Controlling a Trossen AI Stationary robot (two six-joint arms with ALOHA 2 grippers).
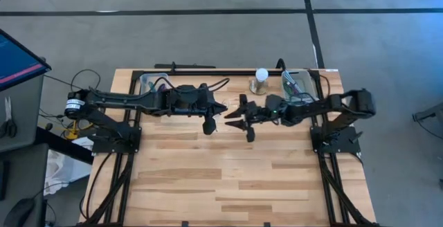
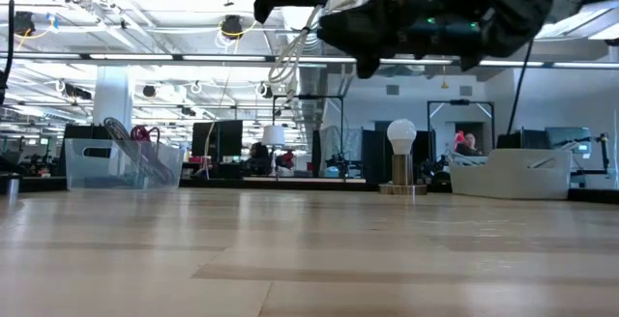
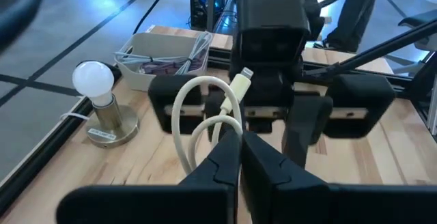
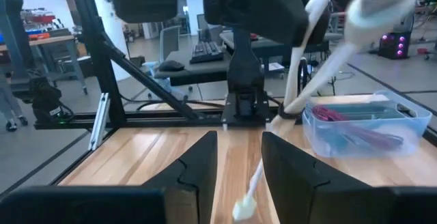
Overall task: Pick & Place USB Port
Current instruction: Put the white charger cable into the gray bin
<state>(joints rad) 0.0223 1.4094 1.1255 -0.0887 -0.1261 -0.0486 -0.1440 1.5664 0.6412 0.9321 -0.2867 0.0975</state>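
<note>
A white USB cable (image 3: 198, 115) is held above the table's middle by my left gripper (image 3: 239, 138), which is shut on it. Its loops rise over the fingers, and a white plug end (image 3: 242, 82) sticks up toward the right arm. My right gripper (image 4: 239, 142) faces the left one (image 1: 216, 113) from the table's right, level and open, close in front of the cable (image 4: 321, 53). Another white cable end (image 4: 244, 207) hangs blurred in the gap of its fingers; I cannot tell whether it touches them. My left gripper pinches the white cable between its two shut fingers (image 3: 225, 152), at the foot of the loops (image 3: 229, 130). The fingers come from the table's left, slanting slightly down. The cable is lifted clear of the table, its loops slack above the fingertips and the plug end free.
A clear bin with cables (image 1: 154, 83) stands at the far left of the table, and a second bin (image 1: 297, 82) at the far right. Between them stands a white bulb on a round base (image 1: 260, 80). The near half of the wooden table (image 1: 228, 178) lies bare.
</note>
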